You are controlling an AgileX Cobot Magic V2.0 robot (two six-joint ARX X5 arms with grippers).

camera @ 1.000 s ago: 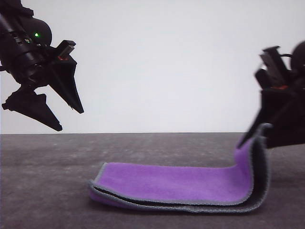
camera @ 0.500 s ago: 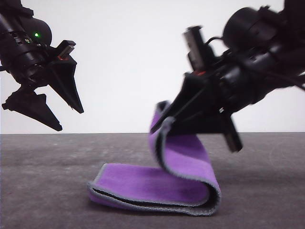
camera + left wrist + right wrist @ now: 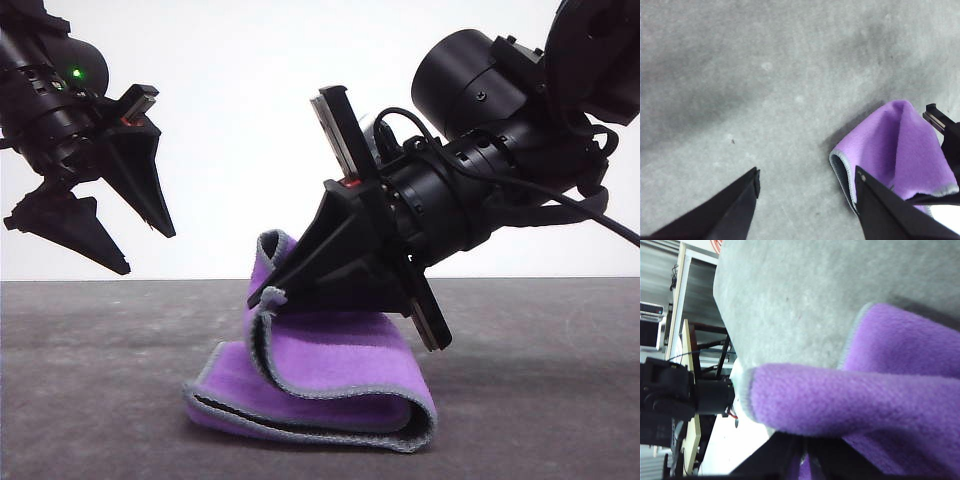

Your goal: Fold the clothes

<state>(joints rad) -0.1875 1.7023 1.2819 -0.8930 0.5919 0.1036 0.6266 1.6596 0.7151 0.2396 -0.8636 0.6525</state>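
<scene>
Front view: the right arm (image 3: 500,190) reaches in from approx 2 o'clock, angled down-left, its wrist rolled so the camera bracket stands up at 11 o'clock. The right gripper (image 3: 272,290) sits low over the middle of the grey bench (image 3: 90,400), jaws closed on a grey-stitched edge of the cloth (image 3: 330,365). That pinched edge is lifted and curls over, purple face out, w/ a strip of dark grey showing on the inner side of the curl. The rest of the cloth lies on the bench below, doubled w/ a rounded fold at approx 4 o'clock and its loose edges at 8 o'clock, purple up.

The left arm (image 3: 45,95) hangs high at approx 10 o'clock, well apart from the cloth, pointing down-right. The left gripper (image 3: 150,250) is spread wide, nothing between its 2 black fingers (image 3: 135,175).

Left wrist view: left gripper (image 3: 807,180) jaws apart over bare bench (image 3: 765,75); the cloth (image 3: 890,145) lies just beside 1 fingertip, though contact can't be told.

Right wrist view: the lifted purple cloth (image 3: 865,410) drapes across close to the lens, and the jaws' hold is mostly hidden by the fleece; the bench (image 3: 805,295) is behind.
</scene>
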